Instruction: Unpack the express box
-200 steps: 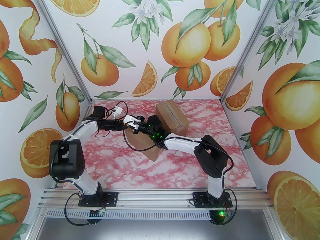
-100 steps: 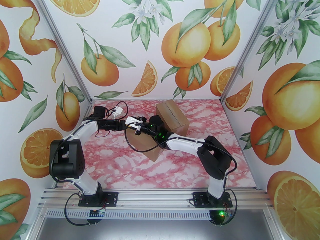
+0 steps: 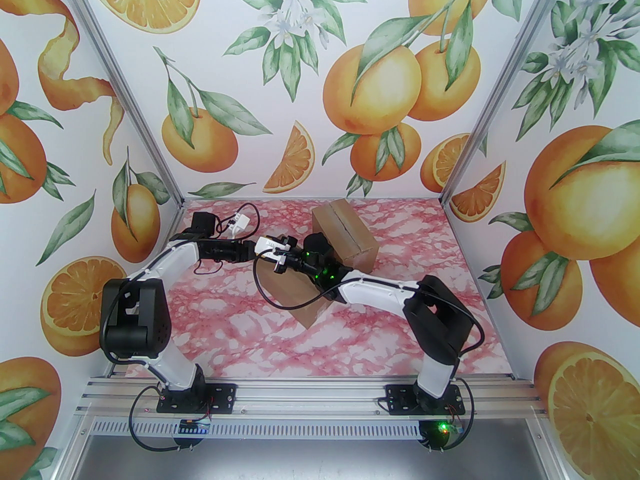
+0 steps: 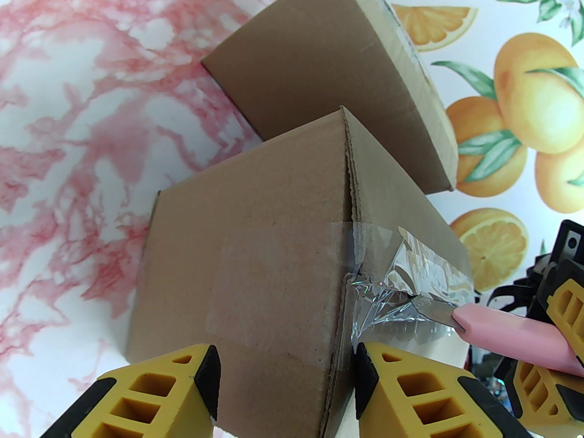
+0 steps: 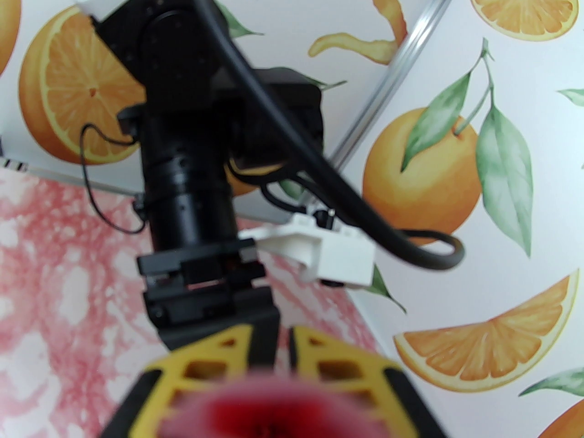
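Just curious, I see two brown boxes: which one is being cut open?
The nearer box: a pink knife has its blade in the crumpled clear tape at its edge. The farther box has no blade on it.

Tabletop (image 3: 250, 338): pink-white marble pattern. 
Walls (image 3: 300, 118): orange-fruit and leaf print on three sides. 
Aluminium posts (image 3: 125, 103) in both back corners. 
Slotted aluminium rail (image 3: 310, 393) along near edge, steel tray (image 3: 310, 458) below it. 
Second cardboard box (image 3: 345, 228): rear of tabletop, top seam taped.
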